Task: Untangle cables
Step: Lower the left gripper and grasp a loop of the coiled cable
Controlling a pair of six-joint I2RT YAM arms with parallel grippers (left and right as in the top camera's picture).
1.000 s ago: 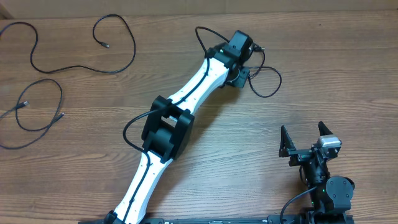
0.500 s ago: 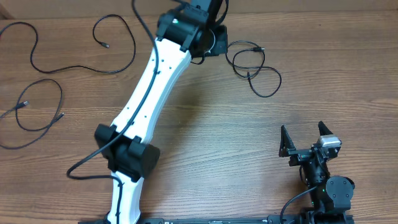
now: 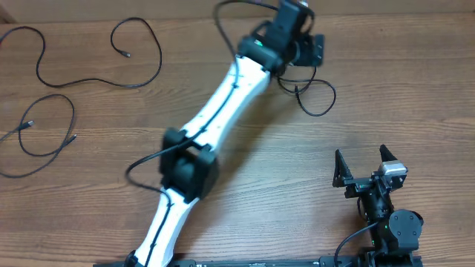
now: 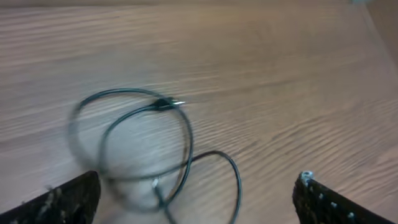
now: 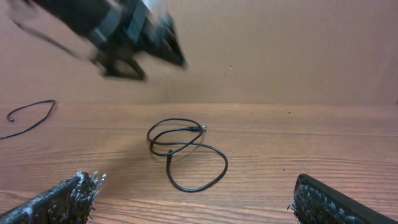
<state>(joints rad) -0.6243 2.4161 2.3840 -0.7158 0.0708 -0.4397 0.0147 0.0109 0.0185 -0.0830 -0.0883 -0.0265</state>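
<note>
The tangled cable (image 3: 333, 96) lies toward the far side of the counter (image 3: 415, 89), right of centre. It is a thin black cord folded into a few overlapping loops, with one small plug end pointing right. It looks very light and limp, so it will likely slide and drag as a whole clump rather than resist a pull. It lies flat on the wood and gives little to pinch. The better holds are probably the plug tip or the outer, lower loop where a single strand runs alone (image 4: 188, 130), not the crossing where the strands stack.

The left hand (image 3: 310, 49) hovers over the tangle's far side with its jaws spread wide and nothing between them. The right hand (image 3: 361, 159) sits near and to the right, also open and empty, well apart from the cord.

A brown wall stands just beyond the tangle, so there is little room to draw it farther away. Bare wood stretches to the right and toward the near side. Two loose cords (image 3: 160, 53) already occupy the far left.
</note>
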